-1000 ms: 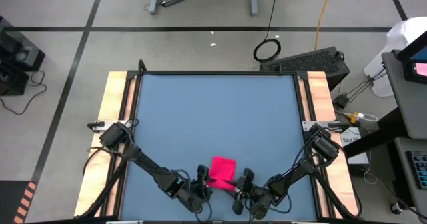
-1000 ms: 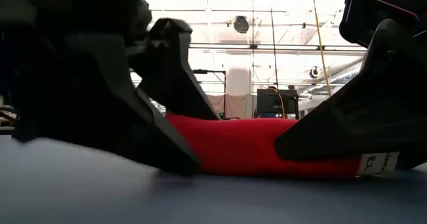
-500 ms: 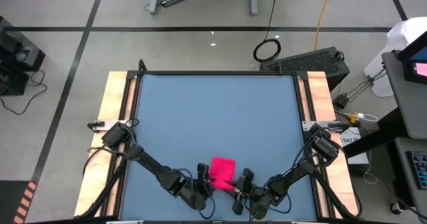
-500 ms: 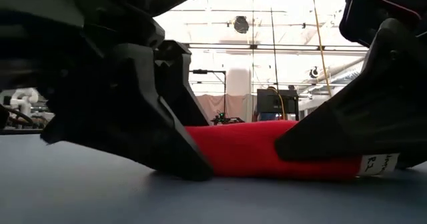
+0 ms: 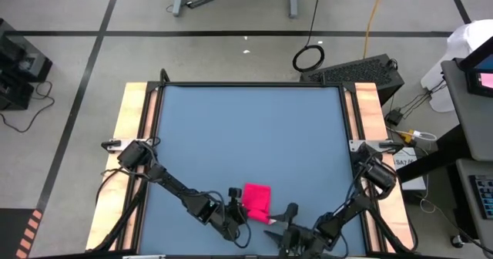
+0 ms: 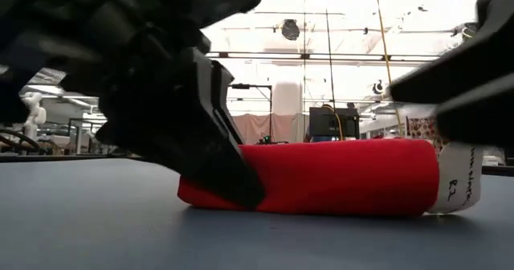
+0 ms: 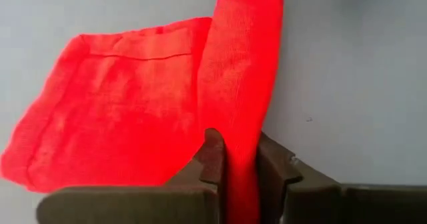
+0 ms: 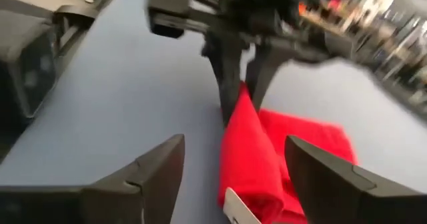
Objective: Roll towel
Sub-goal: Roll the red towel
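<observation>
1. Left gripper (image 7: 240, 164), dark and two-fingered: pinched narrow on one end of the rolled edge of the bright red-pink soft cloth towel (image 7: 133, 104), one finger (image 7: 212, 159) on each side of the fold, cloth squeezed between them.
2. Same grip from above: left gripper (image 5: 236, 210) low on the near part of the table, touching the towel's (image 5: 257, 200) left edge.
3. Same grip at table height: left gripper's dark fingers (image 6: 217, 153) angled down onto the left end of the towel (image 6: 337, 177), tips at the table surface.
4. Right gripper (image 8: 227, 177): spread wide, holding nothing, one finger (image 8: 150, 174) to each side of the view, the towel (image 8: 250, 154) ahead of the gap and not touched.
5. From above: right gripper (image 5: 286, 227) near the front edge of the table, just beside the towel's near right corner, apart from the cloth.
6. Towel: partly rolled, a thick roll along one side with a flat part lying beside it; resting on the blue table top (image 5: 246, 136), near the front edge, between the two grippers.
7. Small white tag (image 6: 456, 177) with dark handwriting: at the right end of the roll in the low view; also visible at the near end of the roll (image 8: 237, 207) in the right wrist view.
8. Light wooden side rails (image 5: 132, 128) along both long edges of the table; grey floor beyond.
</observation>
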{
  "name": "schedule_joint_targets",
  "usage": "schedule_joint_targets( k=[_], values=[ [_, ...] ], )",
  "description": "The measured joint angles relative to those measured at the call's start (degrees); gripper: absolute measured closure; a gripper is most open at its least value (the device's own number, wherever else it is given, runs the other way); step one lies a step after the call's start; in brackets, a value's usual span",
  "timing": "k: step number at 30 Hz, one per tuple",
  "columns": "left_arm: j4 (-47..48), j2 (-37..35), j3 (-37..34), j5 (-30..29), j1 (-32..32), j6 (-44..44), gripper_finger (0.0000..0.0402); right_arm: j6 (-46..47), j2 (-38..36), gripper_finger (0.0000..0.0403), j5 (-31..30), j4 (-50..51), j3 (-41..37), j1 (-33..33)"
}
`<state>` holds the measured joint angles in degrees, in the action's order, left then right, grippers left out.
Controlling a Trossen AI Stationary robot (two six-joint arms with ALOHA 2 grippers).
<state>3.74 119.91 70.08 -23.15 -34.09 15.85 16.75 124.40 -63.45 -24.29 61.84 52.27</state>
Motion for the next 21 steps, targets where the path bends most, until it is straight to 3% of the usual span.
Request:
schedule_joint_targets(
  k=[5, 15, 21],
  values=[
    [0.07, -0.29, 0.0, 8.41, 2.37, 4.47, 0.0356, -5.23, -0.15, 0.0152, -1.52, -0.75, 1.34, 1.49],
    [0.17, -0.29, 0.0, 24.74, 7.5, 8.71, 0.0354, -3.13, 2.28, 0.0198, 0.01, -1.2, 1.39, -2.06],
    [1.86, -0.29, 0.11, 27.45, 8.66, 10.45, 0.0352, 3.41, 2.65, 0.02, 0.82, 2.71, 1.54, -3.16]
  ],
)
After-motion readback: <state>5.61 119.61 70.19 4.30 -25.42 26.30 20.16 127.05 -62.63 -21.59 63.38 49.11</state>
